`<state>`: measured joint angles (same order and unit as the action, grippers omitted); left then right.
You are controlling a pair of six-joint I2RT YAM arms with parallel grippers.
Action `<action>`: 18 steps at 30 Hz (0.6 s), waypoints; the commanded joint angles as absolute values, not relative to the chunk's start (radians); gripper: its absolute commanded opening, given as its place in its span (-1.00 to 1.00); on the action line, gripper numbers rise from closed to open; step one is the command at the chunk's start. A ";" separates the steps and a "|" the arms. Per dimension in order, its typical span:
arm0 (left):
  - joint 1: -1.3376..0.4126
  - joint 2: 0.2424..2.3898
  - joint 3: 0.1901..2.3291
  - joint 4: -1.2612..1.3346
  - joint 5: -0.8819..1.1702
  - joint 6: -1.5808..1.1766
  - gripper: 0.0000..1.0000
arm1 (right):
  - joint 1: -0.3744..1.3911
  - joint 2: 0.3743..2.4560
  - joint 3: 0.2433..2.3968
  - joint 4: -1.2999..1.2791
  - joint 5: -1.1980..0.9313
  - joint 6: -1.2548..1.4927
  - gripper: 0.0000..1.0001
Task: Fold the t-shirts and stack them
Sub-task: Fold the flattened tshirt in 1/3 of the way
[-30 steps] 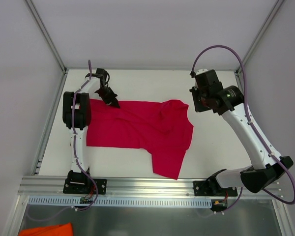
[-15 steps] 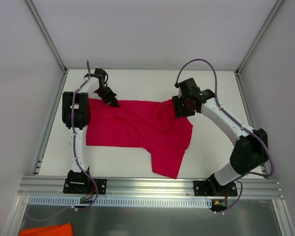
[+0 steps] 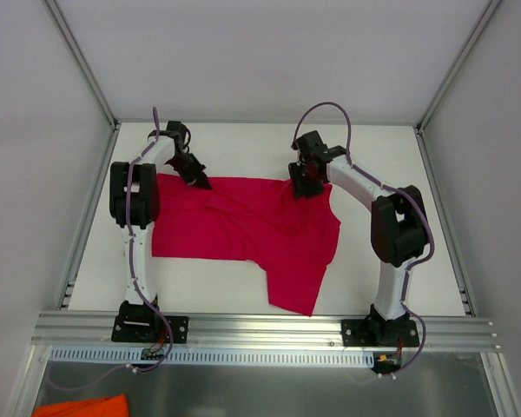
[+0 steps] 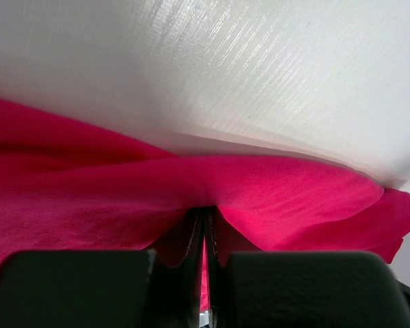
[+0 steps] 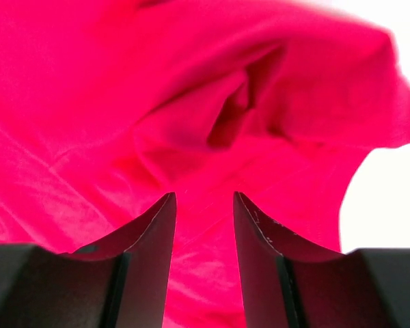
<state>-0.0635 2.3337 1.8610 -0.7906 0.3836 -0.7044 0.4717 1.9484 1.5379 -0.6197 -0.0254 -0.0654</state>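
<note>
The crimson t-shirt (image 3: pixel 243 228) lies spread on the white table, wrinkled, with a bunched fold at its far right corner. My left gripper (image 3: pixel 199 180) is shut on the shirt's far edge, right of its far left corner; in the left wrist view red fabric (image 4: pixel 294 195) is pinched between the closed fingers of the left gripper (image 4: pixel 205 213). My right gripper (image 3: pixel 302 186) hovers at the bunched far right corner. In the right wrist view the right gripper (image 5: pixel 203 199) stands open, its fingers apart just above the creased cloth (image 5: pixel 89 102), with nothing between them.
An aluminium rail (image 3: pixel 260 327) runs along the table's near edge by the arm bases. An orange cloth (image 3: pixel 80 407) lies below it at the bottom left. Metal frame posts (image 3: pixel 82 61) and white walls enclose the back and sides.
My right arm has swung left from beside the shirt onto its bunched far right corner, and its jaws have opened. The left gripper and its hold are unchanged.
</note>
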 commanded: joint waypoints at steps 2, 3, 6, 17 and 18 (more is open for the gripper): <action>-0.054 2.364 1.891 -0.787 0.354 -0.719 -1.00 | 0.451 1.976 1.614 -0.630 0.037 -0.095 -0.13; -0.054 2.367 1.897 -0.796 0.351 -0.716 -1.00 | 0.449 1.982 1.620 -0.635 0.050 -0.100 -0.13; -0.054 2.367 1.905 -0.805 0.347 -0.715 -1.00 | 0.434 1.991 1.631 -0.647 0.075 -0.109 -0.13; -0.054 2.362 1.902 -0.822 0.334 -0.704 -1.00 | 0.374 2.025 1.661 -0.660 0.132 -0.146 -0.12; -0.054 2.362 1.902 -0.822 0.334 -0.704 -1.00 | 0.368 2.031 1.663 -0.660 0.121 -0.146 -0.12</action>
<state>-0.0635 2.3432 1.8774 -0.8024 0.3836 -0.7067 0.3882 2.0212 1.6146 -0.6399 0.0978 -0.1284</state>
